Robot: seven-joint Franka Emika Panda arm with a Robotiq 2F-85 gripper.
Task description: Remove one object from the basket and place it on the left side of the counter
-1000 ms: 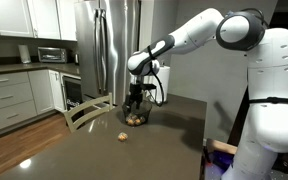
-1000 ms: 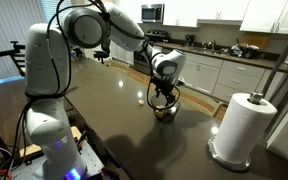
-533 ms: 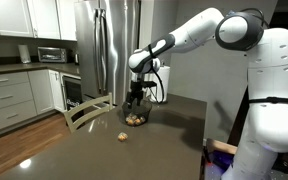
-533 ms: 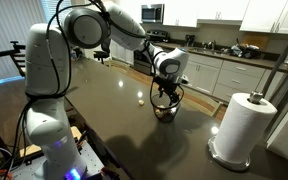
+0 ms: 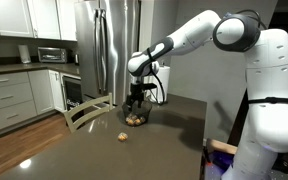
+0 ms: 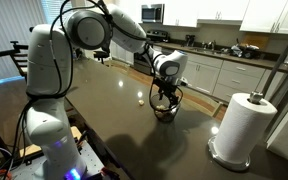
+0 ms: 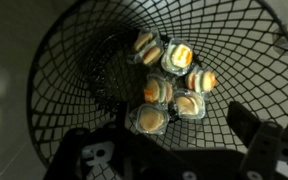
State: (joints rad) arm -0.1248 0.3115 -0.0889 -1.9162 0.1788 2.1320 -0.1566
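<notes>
Legible writing: a pale marking sits on the dark body of the hand (image 7: 159,128) at the lower left of the wrist view, too blurred to read. White lettering starting "Boo" shows on the dark cloth by the lower cabinets. No other object presents readable lettering at this resolution.

Hidden or unclear: in the wrist view the basket (image 7: 74,60) fills the frame and its rim is cut off at the top and right edges. About six small round items (image 7: 157,90) lie clustered at its bottom, pale with yellow-orange patches. They look like small burgers, each in a clear plastic cup or wrapper. In both exterior views the hand (image 5: 135,100) (image 6: 165,92) covers the mouth of the basket (image 5: 135,118) (image 6: 165,110), and the contents appear only as light specks through the wire.

Hand: the two fingers (image 7: 269,150) stand wide apart at the lower corners of the wrist view, released, with nothing between them. They point down into the basket. Whether the tips touch the wire or the items cannot be told.

Location: the basket stands upright on the dark tabletop (image 5: 154,150) (image 6: 104,115), toward the end nearest the refrigerator (image 5: 109,50). One small round item (image 5: 123,137) (image 6: 142,101) lies on the tabletop near the basket, apart from it. A paper towel roll (image 6: 246,125) stands upright on the same tabletop, well apart from the basket.
</notes>
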